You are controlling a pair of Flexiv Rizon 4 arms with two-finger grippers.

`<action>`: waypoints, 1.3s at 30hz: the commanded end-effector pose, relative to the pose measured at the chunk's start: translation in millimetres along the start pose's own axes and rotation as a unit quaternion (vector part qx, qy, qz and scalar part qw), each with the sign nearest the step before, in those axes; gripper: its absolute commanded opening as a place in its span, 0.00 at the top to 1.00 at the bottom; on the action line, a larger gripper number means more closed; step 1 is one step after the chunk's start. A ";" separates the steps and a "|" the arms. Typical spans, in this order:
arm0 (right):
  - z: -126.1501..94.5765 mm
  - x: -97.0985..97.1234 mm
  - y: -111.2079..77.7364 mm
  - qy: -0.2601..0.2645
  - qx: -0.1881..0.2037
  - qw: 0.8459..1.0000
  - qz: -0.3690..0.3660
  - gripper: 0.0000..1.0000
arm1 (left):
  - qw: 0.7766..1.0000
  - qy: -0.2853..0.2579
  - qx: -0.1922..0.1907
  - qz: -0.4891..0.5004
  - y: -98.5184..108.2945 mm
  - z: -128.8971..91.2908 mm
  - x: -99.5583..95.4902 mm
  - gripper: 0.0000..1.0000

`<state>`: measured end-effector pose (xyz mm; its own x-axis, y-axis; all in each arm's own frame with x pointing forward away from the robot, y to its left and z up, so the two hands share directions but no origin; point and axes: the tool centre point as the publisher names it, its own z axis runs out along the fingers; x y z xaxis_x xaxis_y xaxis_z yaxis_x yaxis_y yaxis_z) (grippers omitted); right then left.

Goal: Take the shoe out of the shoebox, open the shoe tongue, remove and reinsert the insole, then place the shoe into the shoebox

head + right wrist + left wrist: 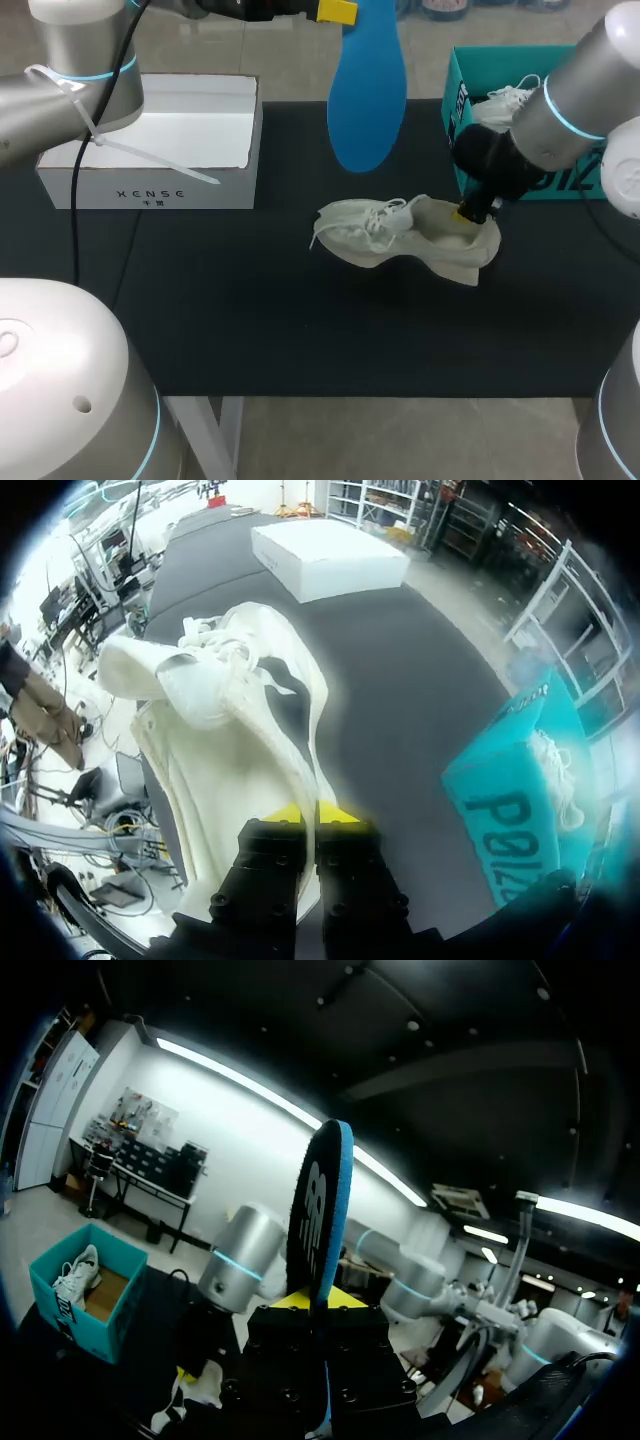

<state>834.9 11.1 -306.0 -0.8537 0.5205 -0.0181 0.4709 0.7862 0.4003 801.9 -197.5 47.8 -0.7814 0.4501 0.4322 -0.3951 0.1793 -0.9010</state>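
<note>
The blue insole (366, 90) hangs clamped in the left tool (338, 12); the right tool (468, 212) pinches the shoe (400, 235) at its heel. Removal looks done; reinsertion needs toe-first aim.

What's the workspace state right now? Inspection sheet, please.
Surface: black table mat, flat.
Job's things: cream lace-up shoe held above the mat; blue foam insole held aloft; teal cardboard shoebox at right, holding another white shoe.
Clutter: open white cardboard box at left.
Grippers: left gripper fingers shut on the insole; right gripper fingers pinch the shoe's heel.
Cables: black cable and white zip tie on the left arm.
Surroundings: lab with shelving, workbenches, other robot arms, grey floor.
</note>
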 end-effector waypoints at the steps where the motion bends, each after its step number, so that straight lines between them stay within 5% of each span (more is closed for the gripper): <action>1: -1.6 14.8 -34.1 -0.117 -0.084 0.931 0.335 1.00 | 1.000 -0.001 0.000 0.000 0.4 0.5 0.8 1.00; 15: 2.4 17.2 -36.3 -0.118 -0.073 0.931 0.338 1.00 | 1.000 -0.001 0.000 0.000 0.4 0.5 0.8 1.00; 22: 0.0 38.4 -38.6 -0.148 -0.113 0.866 0.464 1.00 | 1.000 -0.001 0.000 0.000 0.4 0.5 0.8 1.00; 34: 10.2 63.3 -49.7 -0.132 -0.183 0.730 0.645 1.00 | 1.000 -0.001 0.000 0.000 0.4 0.5 0.8 1.00; 39: 19.7 67.6 -47.1 -0.130 -0.188 0.714 0.662 1.00 | 1.000 -0.001 0.000 0.000 0.4 0.5 0.8 1.00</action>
<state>760.7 9.9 -337.7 0.2079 0.9106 0.3571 0.8142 -0.3634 0.4528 801.9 -197.5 47.8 -0.7814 0.4501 0.4323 -0.3951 0.1793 -0.9010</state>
